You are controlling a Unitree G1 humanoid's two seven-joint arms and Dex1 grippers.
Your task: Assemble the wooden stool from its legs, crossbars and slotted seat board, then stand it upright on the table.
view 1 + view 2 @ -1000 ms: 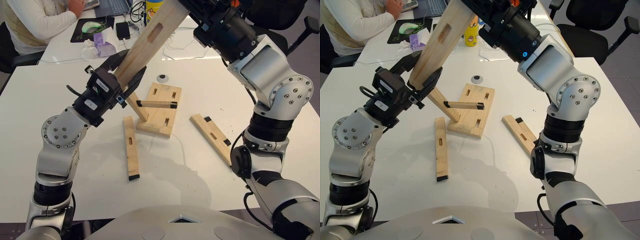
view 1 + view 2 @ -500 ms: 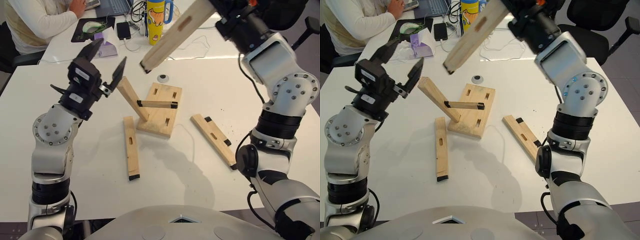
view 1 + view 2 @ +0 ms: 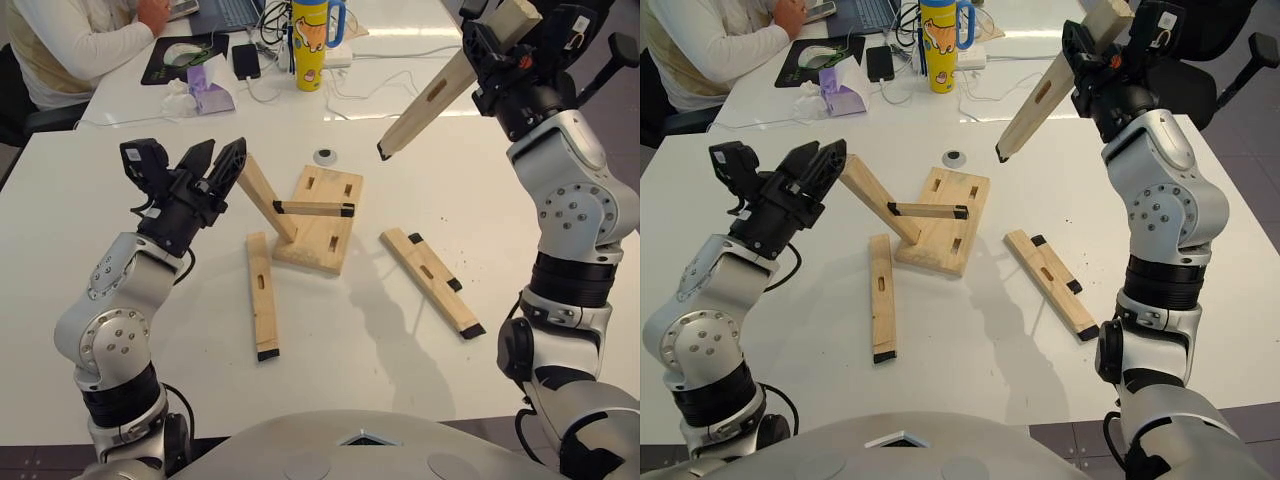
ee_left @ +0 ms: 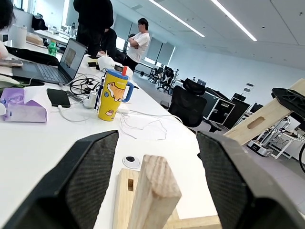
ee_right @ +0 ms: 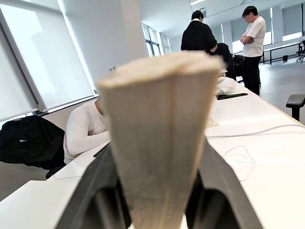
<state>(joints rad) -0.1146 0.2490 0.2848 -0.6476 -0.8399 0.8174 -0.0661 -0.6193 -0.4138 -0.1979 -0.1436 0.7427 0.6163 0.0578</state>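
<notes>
The slotted seat board (image 3: 330,235) lies flat mid-table. One wooden leg (image 3: 262,195) stands tilted in it, and a short crossbar (image 3: 312,209) juts sideways from that leg. My left gripper (image 3: 222,152) is open beside the leg's top end (image 4: 153,188), which shows between the spread fingers (image 4: 90,176). High at the back right, my right gripper (image 3: 492,42) is shut on another slotted leg (image 3: 415,120), which slants down toward the board, clear of the table. In the right wrist view its end (image 5: 159,124) sits in the jaws. Two loose legs (image 3: 262,295) (image 3: 432,280) lie flat.
A small black round object (image 3: 324,156) sits just behind the board. A yellow mug (image 3: 310,30), cables, a phone and a purple tissue pack (image 3: 205,95) crowd the far table, where a person sits. An office chair (image 3: 1185,70) stands at the back right.
My left gripper let go of the big leg's lower end, opened and dropped beside the tilted leg's top. The right arm swung the held leg down and away to the right.
</notes>
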